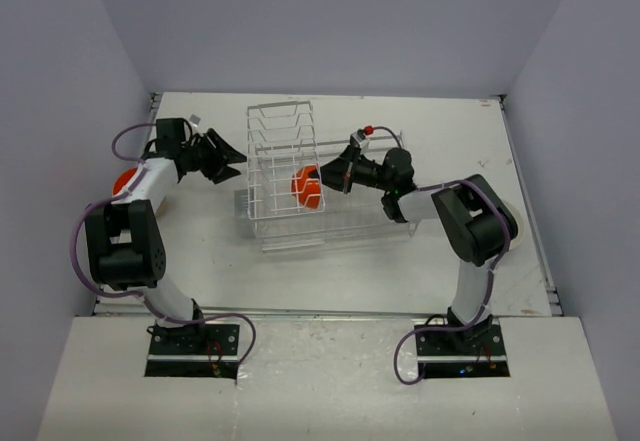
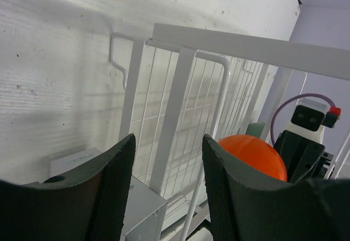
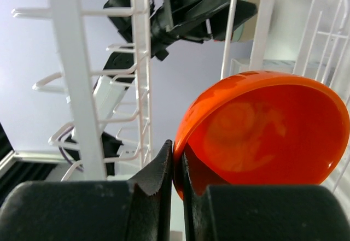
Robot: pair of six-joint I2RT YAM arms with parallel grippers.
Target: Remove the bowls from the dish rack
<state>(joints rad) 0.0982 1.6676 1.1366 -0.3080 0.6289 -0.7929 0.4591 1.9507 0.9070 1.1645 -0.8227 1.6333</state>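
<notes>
The left claw (image 1: 228,161) is half open and empty at 9 o'clock of the dish rack (image 1: 280,161). Inside the rack an orange bowl (image 1: 306,187) is held on edge, its rim pinched at 3 o'clock by the right claw (image 1: 327,175).

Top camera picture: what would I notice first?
The bright orange bowl stands out. It sits inside the white dish rack in the middle of the table, and the right gripper pinches its rim. Next is the left gripper, open just left of the rack.
</notes>
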